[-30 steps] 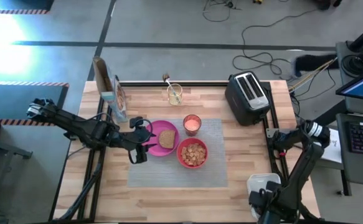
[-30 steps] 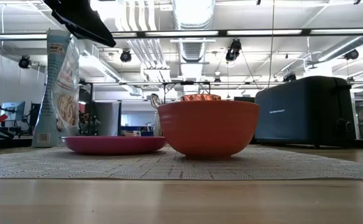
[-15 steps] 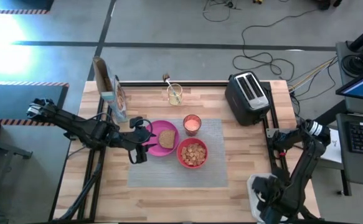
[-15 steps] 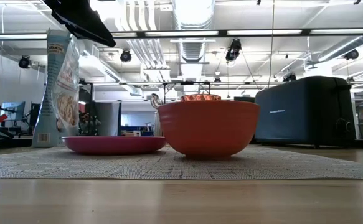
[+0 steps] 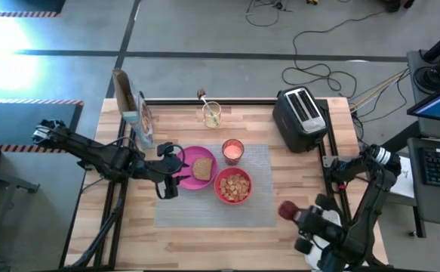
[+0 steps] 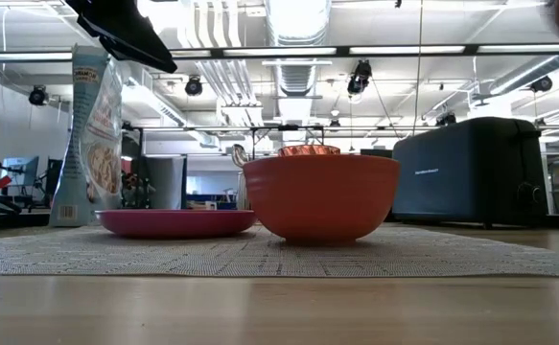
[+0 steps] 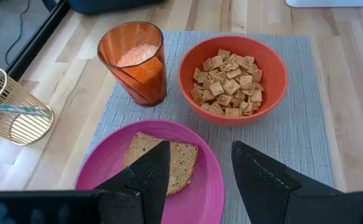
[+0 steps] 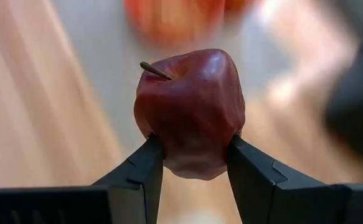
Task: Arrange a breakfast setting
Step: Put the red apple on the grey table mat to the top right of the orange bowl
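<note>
Wooden table with placemat, toaster

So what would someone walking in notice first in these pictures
Probably the small dark-red apple with its stem, pinched between the right gripper's fingers near the table's front right. Next, the bright cluster on the grey woven placemat mid-table: a round pink plate with a brown toast slice, a red-orange bowl of square cereal pieces and an orange-tinted cup. The left gripper hovers open over the plate.

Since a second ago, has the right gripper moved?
Yes. The right gripper, holding the dark-red fruit, has swung up-table and inward toward the placemat.
</note>
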Tool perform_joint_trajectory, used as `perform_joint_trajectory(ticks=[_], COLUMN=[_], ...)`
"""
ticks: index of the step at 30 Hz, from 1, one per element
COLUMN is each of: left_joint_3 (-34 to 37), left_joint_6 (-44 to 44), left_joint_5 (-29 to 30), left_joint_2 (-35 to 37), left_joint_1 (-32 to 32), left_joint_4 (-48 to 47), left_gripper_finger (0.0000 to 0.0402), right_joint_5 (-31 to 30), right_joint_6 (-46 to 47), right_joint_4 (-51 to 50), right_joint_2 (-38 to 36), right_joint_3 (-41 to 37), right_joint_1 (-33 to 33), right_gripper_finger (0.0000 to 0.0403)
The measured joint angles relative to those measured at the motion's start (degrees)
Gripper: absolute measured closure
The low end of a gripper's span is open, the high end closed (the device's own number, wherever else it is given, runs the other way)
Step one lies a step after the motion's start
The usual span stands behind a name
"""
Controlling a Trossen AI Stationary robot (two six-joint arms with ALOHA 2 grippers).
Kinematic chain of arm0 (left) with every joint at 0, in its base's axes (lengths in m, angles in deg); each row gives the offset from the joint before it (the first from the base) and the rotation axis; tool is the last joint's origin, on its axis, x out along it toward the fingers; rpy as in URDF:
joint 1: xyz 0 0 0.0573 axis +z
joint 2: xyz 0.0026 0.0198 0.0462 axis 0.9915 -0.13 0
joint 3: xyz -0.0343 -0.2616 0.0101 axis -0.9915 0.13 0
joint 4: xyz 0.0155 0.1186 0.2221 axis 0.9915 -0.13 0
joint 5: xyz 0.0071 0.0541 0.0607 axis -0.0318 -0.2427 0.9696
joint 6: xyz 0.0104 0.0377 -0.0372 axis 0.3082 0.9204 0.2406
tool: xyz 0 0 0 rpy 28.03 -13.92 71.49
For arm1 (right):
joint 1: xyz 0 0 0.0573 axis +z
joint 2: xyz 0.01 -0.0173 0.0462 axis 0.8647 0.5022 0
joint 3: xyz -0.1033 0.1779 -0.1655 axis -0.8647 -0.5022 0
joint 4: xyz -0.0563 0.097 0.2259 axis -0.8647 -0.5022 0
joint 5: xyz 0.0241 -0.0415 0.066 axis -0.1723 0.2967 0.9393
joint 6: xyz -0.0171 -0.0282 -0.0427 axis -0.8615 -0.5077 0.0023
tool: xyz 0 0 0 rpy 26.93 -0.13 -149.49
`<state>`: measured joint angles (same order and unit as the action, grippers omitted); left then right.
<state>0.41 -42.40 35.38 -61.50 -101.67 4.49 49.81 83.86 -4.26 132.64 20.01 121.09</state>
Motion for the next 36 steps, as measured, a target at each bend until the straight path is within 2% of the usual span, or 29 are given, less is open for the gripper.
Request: perform_joint_trajectory(ticks=[2, 4, 6, 9, 14, 20, 29, 31, 36], left_joint_3=[0.0, 0.0, 0.0, 0.0, 0.0, 0.0, 0.0, 0.0, 0.0], left_joint_6=[0.0, 0.0, 0.0, 0.0, 0.0, 0.0, 0.0, 0.0, 0.1], left_joint_5=[0.0, 0.0, 0.0, 0.0, -0.1, -0.1, -0.2, -0.2, -0.2], left_joint_2=[0.0, 0.0, 0.0, 0.0, 0.0, 0.0, 0.0, 0.0, 0.0], left_joint_1=[0.0, 0.0, 0.0, 0.0, 0.0, 0.0, 0.0, 0.0, 0.0], left_joint_4=[0.0, 0.0, 0.0, 0.0, -0.5, -1.0, -2.1, -2.1, -2.1], left_gripper_finger=[0.0246, 0.0246, 0.0246, 0.0246, 0.0246, 0.0246, 0.0246, 0.0246, 0.0246], right_joint_5=[-11.0, -18.7, -24.7, -30.3, -31.8, -31.8, -32.2, -32.8, -33.9], right_joint_6=[1.1, 2.9, 4.2, 2.7, -3.2, -1.4, 16.8, 17.2, 10.5], right_joint_4=[0.2, 0.2, 0.8, 4.2, 14.5, 22.3, 25.7, 31.0, 46.3], right_joint_2=[0.0, 0.0, 0.0, 0.0, 0.0, 0.0, 0.0, 0.0, 0.0], right_joint_3=[-0.3, -0.9, -1.4, -3.0, -7.1, -14.2, -25.9, -28.8, -34.9], right_joint_1=[-1.1, -3.2, -6.3, -11.6, -20.9, -27.7, -28.6, -28.7, -29.1], right_gripper_finger=[0.0267, 0.0268, 0.0268, 0.0269, 0.0269, 0.0269, 0.0270, 0.0270, 0.0270])
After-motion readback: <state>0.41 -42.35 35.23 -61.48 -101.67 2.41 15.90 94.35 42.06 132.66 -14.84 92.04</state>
